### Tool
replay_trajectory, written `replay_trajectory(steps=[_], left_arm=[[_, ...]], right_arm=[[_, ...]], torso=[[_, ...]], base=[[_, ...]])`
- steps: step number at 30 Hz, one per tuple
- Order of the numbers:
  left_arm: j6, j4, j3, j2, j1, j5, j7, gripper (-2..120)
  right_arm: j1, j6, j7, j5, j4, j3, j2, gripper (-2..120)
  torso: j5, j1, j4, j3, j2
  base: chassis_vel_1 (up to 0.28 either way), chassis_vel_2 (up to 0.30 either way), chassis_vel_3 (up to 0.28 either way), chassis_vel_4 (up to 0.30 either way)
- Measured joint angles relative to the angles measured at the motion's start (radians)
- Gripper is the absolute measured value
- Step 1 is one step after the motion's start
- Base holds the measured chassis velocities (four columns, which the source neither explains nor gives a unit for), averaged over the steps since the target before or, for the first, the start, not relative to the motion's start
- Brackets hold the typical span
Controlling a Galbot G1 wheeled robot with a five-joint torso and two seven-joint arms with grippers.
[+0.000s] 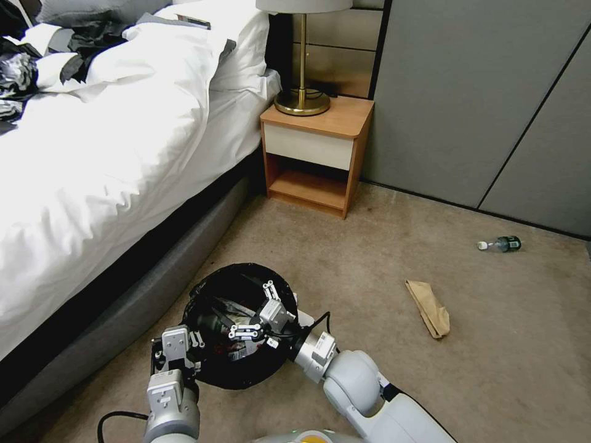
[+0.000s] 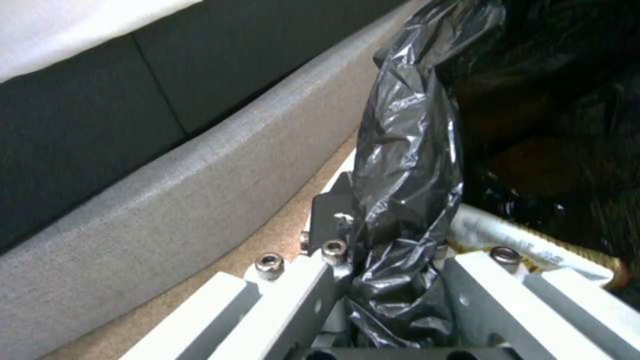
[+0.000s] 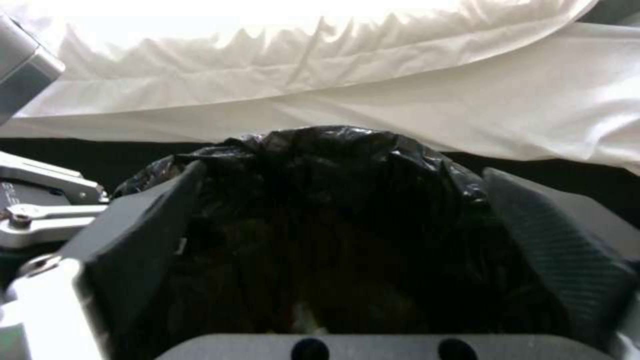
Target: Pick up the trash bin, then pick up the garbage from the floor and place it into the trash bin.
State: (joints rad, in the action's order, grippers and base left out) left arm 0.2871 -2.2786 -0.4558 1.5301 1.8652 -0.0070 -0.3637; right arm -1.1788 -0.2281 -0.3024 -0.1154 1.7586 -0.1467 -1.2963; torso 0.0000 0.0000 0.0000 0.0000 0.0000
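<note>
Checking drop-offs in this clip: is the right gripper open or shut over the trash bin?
Open. The right gripper hangs over the trash bin mouth, its pads spread wide apart with nothing between them.

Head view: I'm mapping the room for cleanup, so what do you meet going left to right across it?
Bed → trash bin, with the left gripper on its rim and the right gripper over its mouth → nightstand → brown paper bag → small bottle.
</note>
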Motion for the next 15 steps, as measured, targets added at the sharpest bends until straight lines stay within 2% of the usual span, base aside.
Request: replay_trajectory(steps=[7,11,15], left_arm=[[0.0,0.0,0.0,0.0,0.0,0.0,0.0,1],[0.0,0.0,0.0,0.0,0.0,0.0,0.0,1],[0.0,0.0,0.0,0.0,0.0,0.0,0.0,1]], right_arm=[[-0.011,-0.001,-0.002,0.002,0.036,0.02,0.015,114],[-0.013,-0.001,0.005,0.002,0.072,0.036,0.016,114],[-0.015,-0.003,0.069,0.048,0.165,0.109,0.007,114]], torso=[[0.0,0.0,0.0,0.0,0.0],[0.0,0.0,0.0,0.0,0.0],[0.0001,0.0,0.0001,0.0,0.0]], base=[[0.0,0.0,0.0,0.0],[0.0,0.0,0.0,0.0],[0.0,0.0,0.0,0.0]])
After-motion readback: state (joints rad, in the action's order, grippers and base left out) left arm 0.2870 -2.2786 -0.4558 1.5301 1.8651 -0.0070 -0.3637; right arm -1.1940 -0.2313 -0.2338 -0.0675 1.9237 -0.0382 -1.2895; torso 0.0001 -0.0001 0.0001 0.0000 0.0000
